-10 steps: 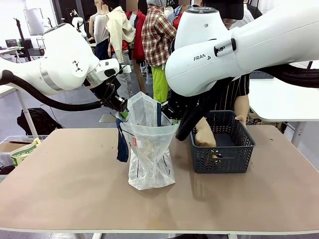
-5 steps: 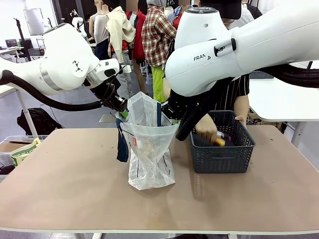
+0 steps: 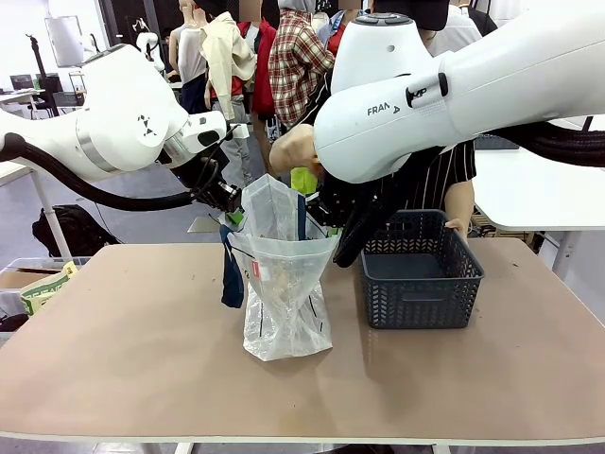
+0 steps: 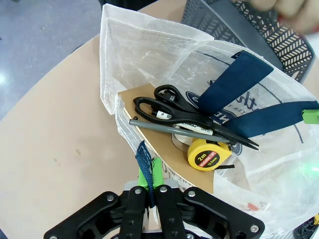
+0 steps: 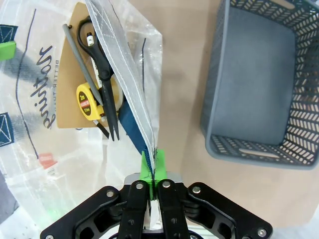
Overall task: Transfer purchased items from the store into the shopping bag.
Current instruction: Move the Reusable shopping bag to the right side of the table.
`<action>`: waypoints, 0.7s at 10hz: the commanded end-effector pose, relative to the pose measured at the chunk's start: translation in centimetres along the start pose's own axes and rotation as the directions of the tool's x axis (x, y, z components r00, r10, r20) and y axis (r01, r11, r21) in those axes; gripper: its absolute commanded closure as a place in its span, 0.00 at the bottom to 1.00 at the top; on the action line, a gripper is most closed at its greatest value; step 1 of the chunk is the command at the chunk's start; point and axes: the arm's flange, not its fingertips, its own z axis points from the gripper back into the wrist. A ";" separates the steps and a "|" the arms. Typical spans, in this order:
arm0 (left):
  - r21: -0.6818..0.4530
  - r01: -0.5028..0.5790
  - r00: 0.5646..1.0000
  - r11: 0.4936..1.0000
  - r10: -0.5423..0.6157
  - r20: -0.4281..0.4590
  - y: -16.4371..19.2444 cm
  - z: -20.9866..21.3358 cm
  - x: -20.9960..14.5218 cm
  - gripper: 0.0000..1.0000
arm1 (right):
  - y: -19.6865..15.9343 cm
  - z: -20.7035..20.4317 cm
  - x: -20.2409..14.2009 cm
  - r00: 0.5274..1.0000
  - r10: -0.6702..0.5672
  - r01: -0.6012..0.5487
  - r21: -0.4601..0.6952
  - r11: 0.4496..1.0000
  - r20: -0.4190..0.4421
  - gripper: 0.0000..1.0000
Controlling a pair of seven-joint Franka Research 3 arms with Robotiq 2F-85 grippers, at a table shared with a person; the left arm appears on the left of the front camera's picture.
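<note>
The table (image 3: 113,340) is reached over by two arms: the left arm (image 3: 113,132) is angled down from the left to the shopping bag (image 3: 284,303), and the right arm (image 3: 454,95) is bent down behind it. The bag is stood upright at mid-table, with the store (image 3: 421,274) set just to its right, its floor seen bare. A person's hand (image 3: 291,148) is raised beyond the bag, beside the right arm. The left gripper (image 4: 151,180) is pinched on a blue strap at the bag's rim, and the right gripper (image 5: 153,167) is pressed together on the opposite rim. Inside the bag are seen black scissors (image 4: 184,112), a grey pen (image 4: 174,128) and a yellow tape measure (image 4: 209,155)

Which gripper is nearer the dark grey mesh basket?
Right. The right gripper, jaws shut, holds the translucent white plastic bag's rim facing the basket; the left gripper holds the opposite rim.
</note>
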 end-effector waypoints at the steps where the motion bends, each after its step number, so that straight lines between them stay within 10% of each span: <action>1: 0.004 0.001 1.000 1.000 -0.001 -0.002 0.0 0.3 0.1 1.00 | -0.1 0.1 0.0 1.000 -0.003 0.003 0.005 1.000 0.000 1.00; 7: 0.004 0.001 1.000 1.000 -0.001 -0.002 0.0 0.3 0.1 1.00 | -0.1 0.1 0.0 1.000 -0.003 0.003 0.005 1.000 0.000 1.00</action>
